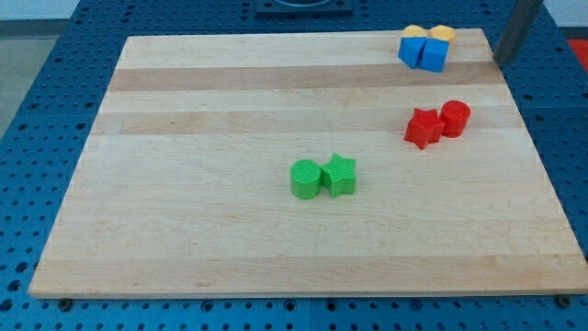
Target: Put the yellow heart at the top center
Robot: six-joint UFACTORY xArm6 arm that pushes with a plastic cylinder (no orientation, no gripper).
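Observation:
Two yellow blocks sit at the view's top right corner of the wooden board (230,101): one (414,32) on the left and one (443,35) on the right. Their shapes are mostly hidden, so I cannot tell which is the heart. Two blue blocks (412,51) (434,56) stand directly in front of them, touching them. My tip (503,61) is to the right of this cluster, near the board's right edge, apart from the blocks.
A red star (423,128) and a red cylinder (455,119) touch each other at the right. A green cylinder (306,178) and a green star (339,175) sit together near the middle. A blue perforated table (37,138) surrounds the board.

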